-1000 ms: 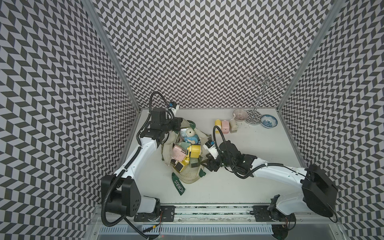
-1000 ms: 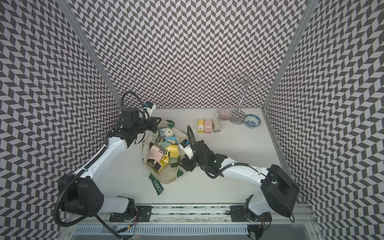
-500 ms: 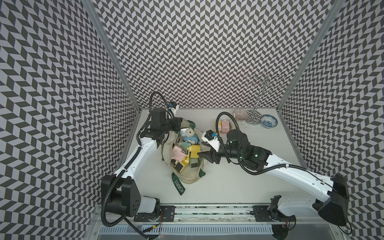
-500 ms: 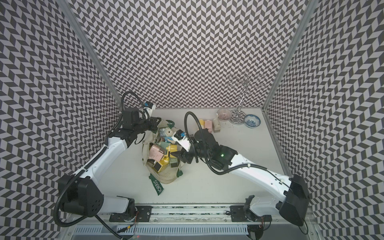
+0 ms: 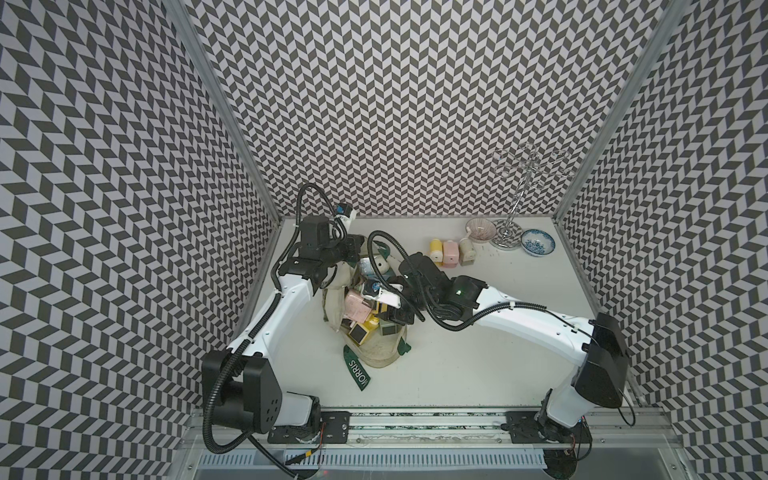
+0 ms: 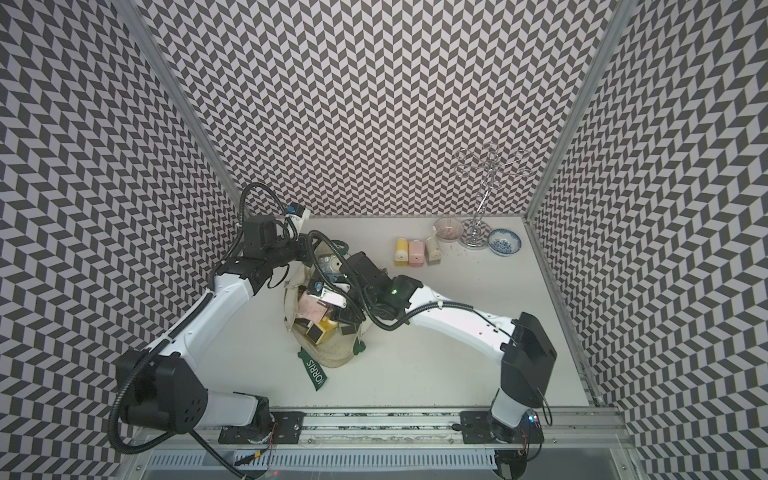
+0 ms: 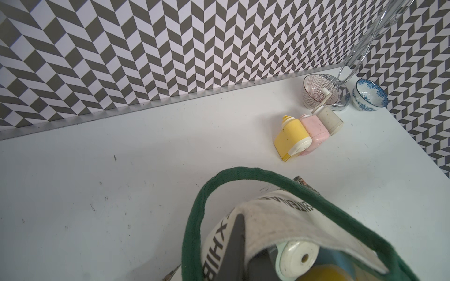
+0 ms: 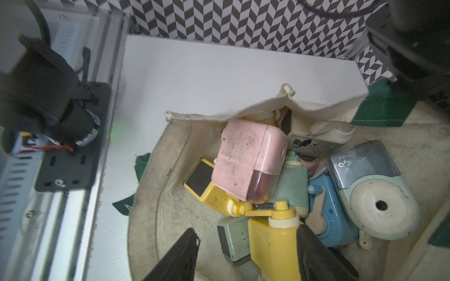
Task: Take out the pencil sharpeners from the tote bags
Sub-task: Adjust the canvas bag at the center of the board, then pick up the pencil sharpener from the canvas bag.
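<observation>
While three pencil sharpeners stand out near the counter's far right corner, a heap is left in the tote bag toward its left edge, left pincer clenched on the bag's rim, right pincer released, straddling a yellow sharpener in the heap, not yet gripped.

Strap: "ORRIS"; tote bag: "XHI"
</observation>
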You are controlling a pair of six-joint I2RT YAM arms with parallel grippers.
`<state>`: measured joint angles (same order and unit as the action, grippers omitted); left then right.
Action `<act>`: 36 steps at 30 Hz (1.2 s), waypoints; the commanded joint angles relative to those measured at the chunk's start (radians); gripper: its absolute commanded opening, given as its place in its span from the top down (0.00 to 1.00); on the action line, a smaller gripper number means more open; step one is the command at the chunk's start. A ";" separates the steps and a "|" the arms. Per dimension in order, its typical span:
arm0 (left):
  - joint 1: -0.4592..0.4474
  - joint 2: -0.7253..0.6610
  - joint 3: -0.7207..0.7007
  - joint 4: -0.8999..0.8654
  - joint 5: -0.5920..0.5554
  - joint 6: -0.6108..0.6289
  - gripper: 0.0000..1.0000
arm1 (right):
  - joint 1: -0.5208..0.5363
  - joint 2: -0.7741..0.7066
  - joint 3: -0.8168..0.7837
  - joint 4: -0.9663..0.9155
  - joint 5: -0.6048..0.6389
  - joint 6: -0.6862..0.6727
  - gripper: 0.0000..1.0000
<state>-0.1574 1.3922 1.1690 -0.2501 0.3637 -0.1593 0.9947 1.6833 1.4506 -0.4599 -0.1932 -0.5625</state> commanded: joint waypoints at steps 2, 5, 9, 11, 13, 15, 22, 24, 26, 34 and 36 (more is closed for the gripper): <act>0.024 -0.060 0.032 0.169 0.021 -0.014 1.00 | 0.015 0.026 0.043 0.014 0.067 -0.130 0.33; 0.024 -0.059 0.032 0.170 0.023 -0.015 1.00 | 0.018 0.058 0.083 -0.005 0.086 -0.160 0.31; 0.024 -0.061 0.032 0.169 0.026 -0.013 1.00 | 0.027 0.130 0.150 -0.088 0.161 -0.183 0.30; 0.025 -0.062 0.035 0.165 0.026 -0.011 1.00 | 0.029 0.169 0.195 -0.141 0.215 -0.180 0.30; 0.028 -0.064 0.038 0.162 0.028 -0.010 1.00 | 0.029 0.198 0.220 -0.169 0.247 -0.175 0.30; 0.030 -0.067 0.032 0.169 0.027 -0.011 1.00 | 0.030 0.221 0.235 -0.193 0.259 -0.180 0.30; 0.028 -0.060 0.035 0.162 0.026 -0.009 1.00 | 0.026 0.228 0.202 -0.173 0.326 -0.190 0.29; 0.028 -0.063 0.034 0.161 0.024 -0.007 1.00 | 0.021 0.220 0.187 -0.164 0.330 -0.193 0.29; 0.029 -0.062 0.034 0.162 0.023 -0.008 1.00 | 0.012 0.209 0.171 -0.154 0.335 -0.195 0.28; 0.028 -0.061 0.035 0.161 0.021 -0.006 1.00 | -0.027 0.204 0.133 -0.153 0.382 -0.201 0.27; 0.028 -0.061 0.035 0.161 0.020 -0.006 1.00 | -0.028 0.210 0.131 -0.154 0.383 -0.205 0.27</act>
<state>-0.1467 1.3918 1.1690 -0.2550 0.3832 -0.1585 0.9806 1.9110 1.5993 -0.6155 0.1677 -0.7631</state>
